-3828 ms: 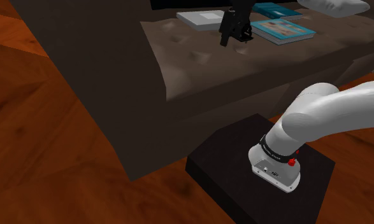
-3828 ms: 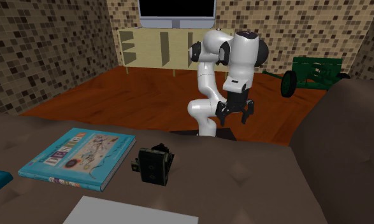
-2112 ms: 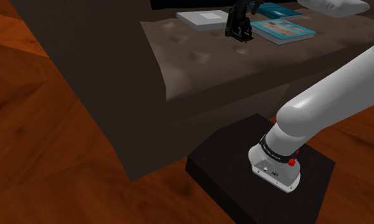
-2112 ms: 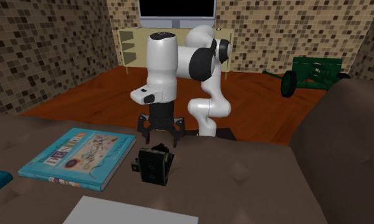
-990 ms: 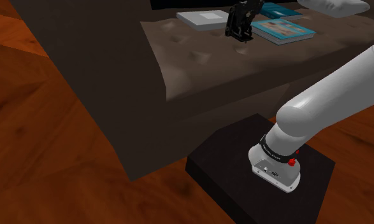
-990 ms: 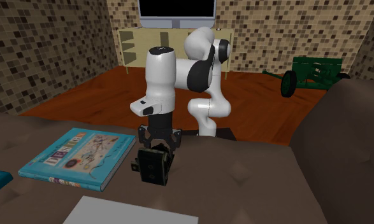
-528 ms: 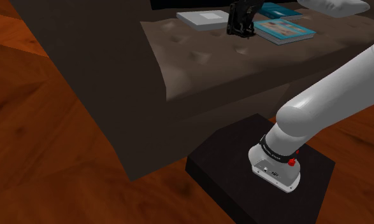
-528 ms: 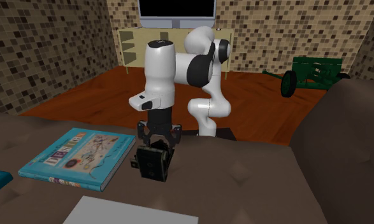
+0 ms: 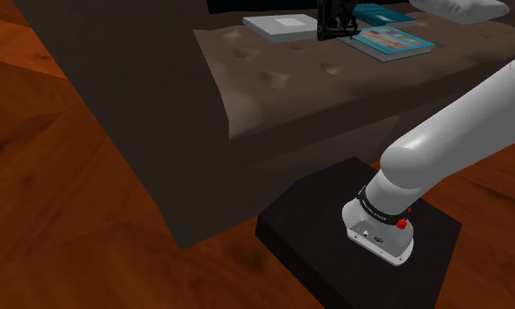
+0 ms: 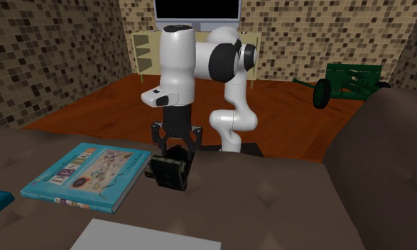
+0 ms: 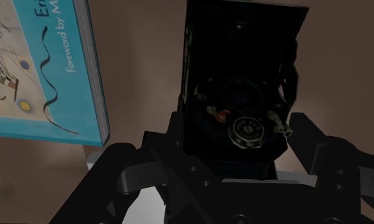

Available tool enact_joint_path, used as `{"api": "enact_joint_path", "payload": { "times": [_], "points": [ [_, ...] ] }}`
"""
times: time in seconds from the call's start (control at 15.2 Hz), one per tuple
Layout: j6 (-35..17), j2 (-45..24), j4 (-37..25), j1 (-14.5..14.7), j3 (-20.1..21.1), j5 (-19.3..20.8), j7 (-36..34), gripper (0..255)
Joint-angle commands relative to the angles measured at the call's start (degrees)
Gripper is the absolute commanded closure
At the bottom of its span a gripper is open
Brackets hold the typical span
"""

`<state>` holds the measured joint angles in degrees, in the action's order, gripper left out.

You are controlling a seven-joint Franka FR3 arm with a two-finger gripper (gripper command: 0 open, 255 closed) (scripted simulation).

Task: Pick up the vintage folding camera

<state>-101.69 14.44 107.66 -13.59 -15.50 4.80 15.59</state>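
Second exterior view: the white arm (image 10: 226, 85) rises from its stand on the wooden floor and bends over the edge of a dark brown tufted sofa seat (image 10: 271, 206). The black gripper (image 10: 176, 148) points straight down, its fingers closed around the top of the vintage folding camera (image 10: 168, 172). The camera is a small black box, tilted a little. Whether its lower edge touches the cushion cannot be made out. Just beside it, toward this view's left, a blue book (image 10: 82, 176) lies flat on the seat, and a white slab (image 10: 146, 238) sits near the bottom edge. Behind the arm are a pale shelf unit (image 10: 168, 51), a dark screen (image 10: 197, 10), mosaic walls and a green wheeled toy (image 10: 347, 82).

Shoulder view: the black stand (image 9: 352, 233) sits on the floor at lower right, with the arm's base on it. Far up on the sofa seat, gripper and camera merge into one dark shape (image 9: 332, 21) between a pale grey book (image 9: 280, 26) and the blue book (image 9: 389, 42).

Wrist view: both fingers (image 11: 147, 168) press against the camera's sides, so the grip is closed on it. The camera's open front (image 11: 243, 95) faces the lens, showing a round dial (image 11: 246, 130). The blue book (image 11: 42, 70) lies on the brown cushion next to it.
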Motion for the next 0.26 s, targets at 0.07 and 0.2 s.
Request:
{"api": "enact_joint_path", "payload": {
  "times": [0.07,0.2],
  "points": [
    [2.3,-0.5,-2.9,0.0,0.0,-0.2,0.2,255],
    [2.4,-0.6,-3.0,0.0,0.0,-0.2,0.3,255]
  ]
}}
